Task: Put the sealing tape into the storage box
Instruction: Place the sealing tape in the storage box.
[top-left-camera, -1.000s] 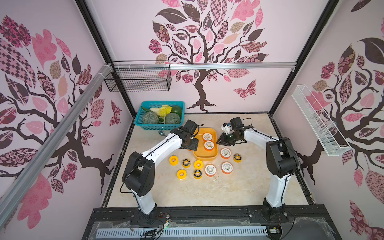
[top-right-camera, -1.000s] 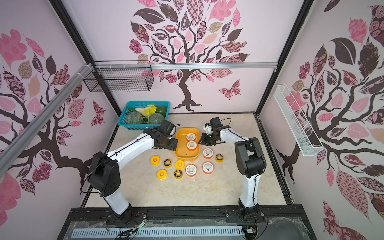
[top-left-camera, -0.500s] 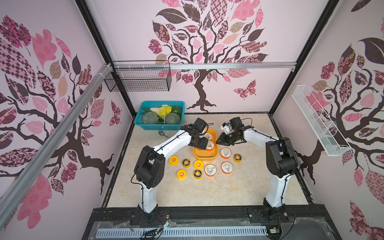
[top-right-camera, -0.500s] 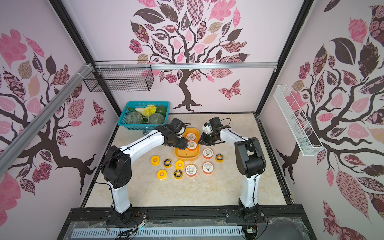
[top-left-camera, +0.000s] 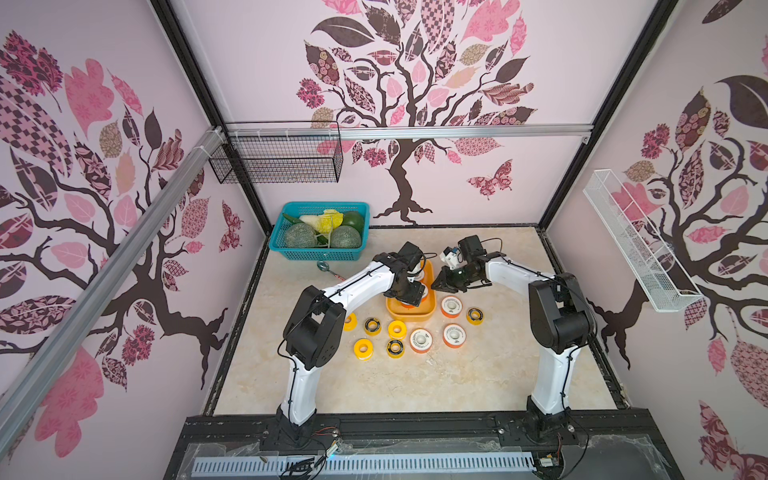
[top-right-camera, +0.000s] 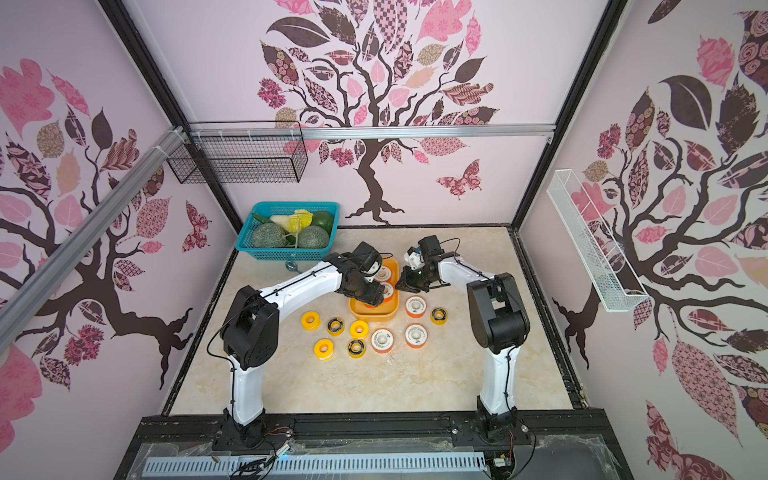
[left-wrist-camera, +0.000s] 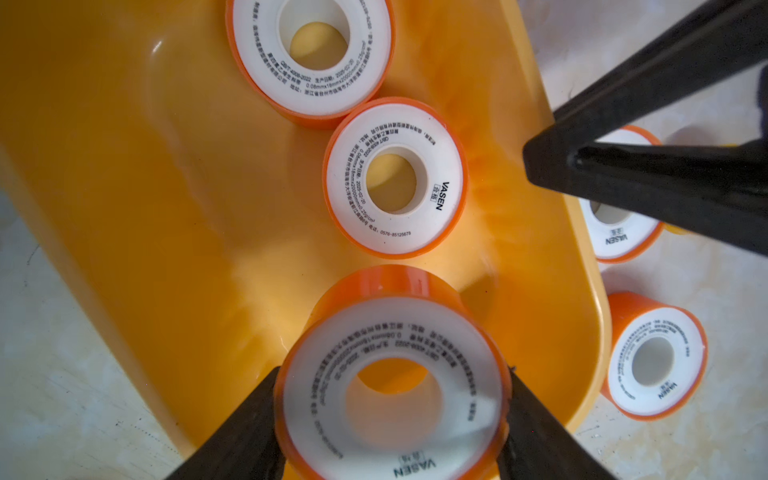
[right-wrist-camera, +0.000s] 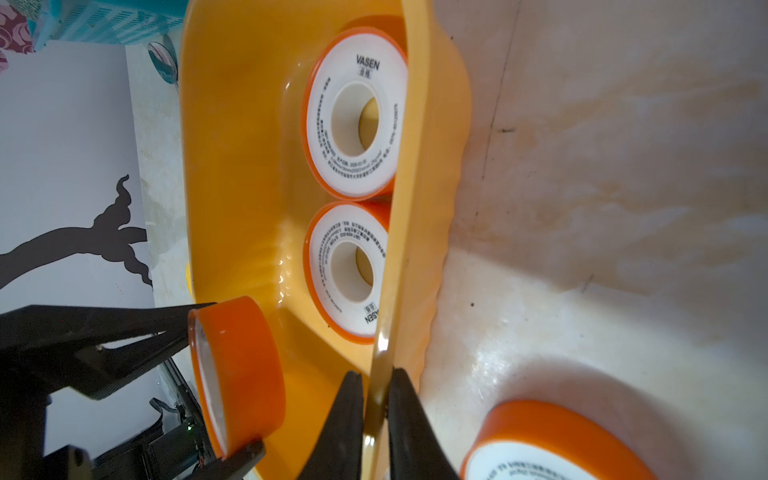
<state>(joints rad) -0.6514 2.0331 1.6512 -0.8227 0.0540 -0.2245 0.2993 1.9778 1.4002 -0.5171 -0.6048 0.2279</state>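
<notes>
Nearest us on the table (top-left-camera: 374, 386), the loose rolls (top-left-camera: 420, 340) of sealing tape lie scattered just in front of the storage box (left-wrist-camera: 166, 187), not yet put away. Over the near end of that box hangs the left gripper (left-wrist-camera: 392, 374). Its jaws are spread wide and clamped across the orange rim of the held roll (left-wrist-camera: 316, 399), whose white face is turned up toward the wrist. Just beside it, the right gripper (right-wrist-camera: 376, 378) has its jaws pinched almost together on the box's side wall.

We judge the step in hand to be the drop. To do it well, we lower the held roll into the bare patch of floor at the near end, short of the middle roll (left-wrist-camera: 392, 183), so that it lands flat rather than propped on a neighbour. We open only once it is low, then lift straight up so the fingers do not catch the near wall. Meanwhile the right gripper's pinch should stop the box from sliding.

Beyond the middle roll, the far roll (left-wrist-camera: 311, 50) lies flat on the box floor. The teal basket (top-left-camera: 320, 253) stands against the back wall, apart from all this.
</notes>
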